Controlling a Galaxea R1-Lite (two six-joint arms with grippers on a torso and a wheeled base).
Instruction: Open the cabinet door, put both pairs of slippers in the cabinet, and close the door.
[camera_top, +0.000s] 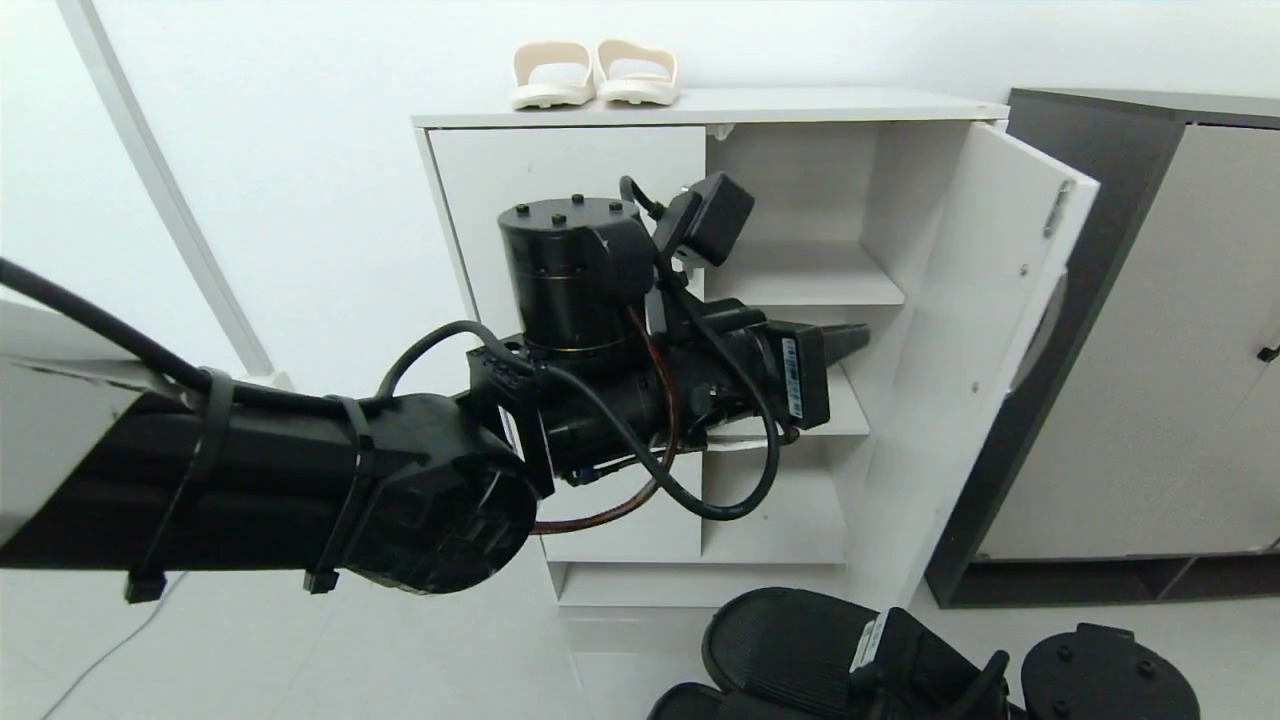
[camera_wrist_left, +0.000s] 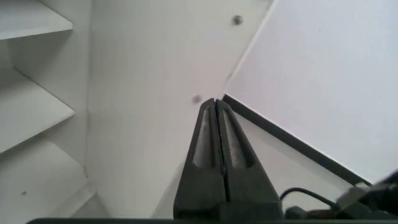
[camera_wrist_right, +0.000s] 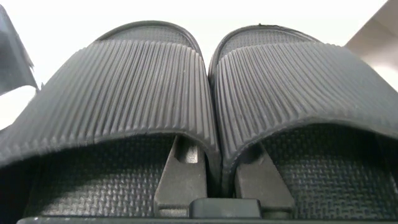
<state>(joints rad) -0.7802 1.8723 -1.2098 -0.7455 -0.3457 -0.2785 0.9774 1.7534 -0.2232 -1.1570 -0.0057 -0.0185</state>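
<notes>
The left gripper, fingers pressed together, sits by the open cabinet door. The right gripper clamps the black slippers at their touching inner sides; they look light, rubbery and bendable. The cream slippers rest at the cabinet top, along its back edge.

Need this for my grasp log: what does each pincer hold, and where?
Right pincer pinches the black slippers by their touching inner sides, a finger under each strap. Left pincer holds nothing.

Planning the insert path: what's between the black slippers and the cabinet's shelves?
Head view: the left gripper, shut, sits across the open cabinet, in front of the shelves and above the black slippers.
</notes>
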